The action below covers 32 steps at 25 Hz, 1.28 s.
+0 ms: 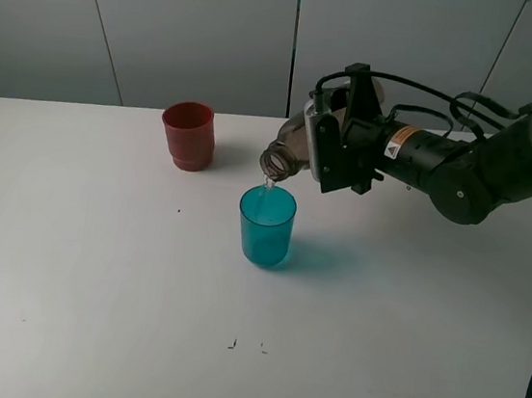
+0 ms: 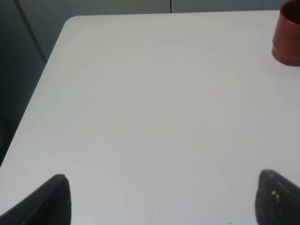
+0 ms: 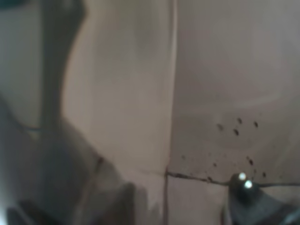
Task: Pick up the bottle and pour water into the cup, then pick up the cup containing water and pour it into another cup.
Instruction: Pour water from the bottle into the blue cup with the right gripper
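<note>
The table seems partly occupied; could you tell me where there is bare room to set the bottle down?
Free: the bare table left of the teal cup and along the near edge. Crowded: between the red cup and teal cup, under the tilted bottle.

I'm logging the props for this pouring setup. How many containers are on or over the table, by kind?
Bottles: 1, the grey-brown bottle
Cups: 2, the teal cup and the red cup
Total: 3
</note>
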Available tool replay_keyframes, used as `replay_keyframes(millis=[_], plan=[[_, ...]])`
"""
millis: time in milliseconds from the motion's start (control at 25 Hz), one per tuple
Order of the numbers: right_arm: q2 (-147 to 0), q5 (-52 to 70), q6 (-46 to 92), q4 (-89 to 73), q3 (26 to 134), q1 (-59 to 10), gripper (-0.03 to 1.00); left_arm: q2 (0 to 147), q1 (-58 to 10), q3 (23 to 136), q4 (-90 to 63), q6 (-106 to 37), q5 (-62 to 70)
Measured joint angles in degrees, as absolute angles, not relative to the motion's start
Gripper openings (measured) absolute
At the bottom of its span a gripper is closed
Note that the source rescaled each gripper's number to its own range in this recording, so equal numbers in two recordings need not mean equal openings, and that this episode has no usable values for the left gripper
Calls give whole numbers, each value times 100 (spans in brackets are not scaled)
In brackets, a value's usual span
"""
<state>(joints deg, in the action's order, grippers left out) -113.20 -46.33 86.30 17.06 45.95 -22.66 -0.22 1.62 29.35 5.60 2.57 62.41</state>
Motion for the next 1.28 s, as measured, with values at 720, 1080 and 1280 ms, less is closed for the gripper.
replay_keyframes(millis=[720,1080,1280], plan=[[-11320,-4633,8991,1579,4595,-2266,0,-22,162,2935,560,257,6241],[-11320,-4656,9238,1579,4595,-2266,0,-22,162,2935,560,257,6241],[-11320,-4683,9383,1577,4604,-2266,0,-22,162,2935,560,257,6241]])
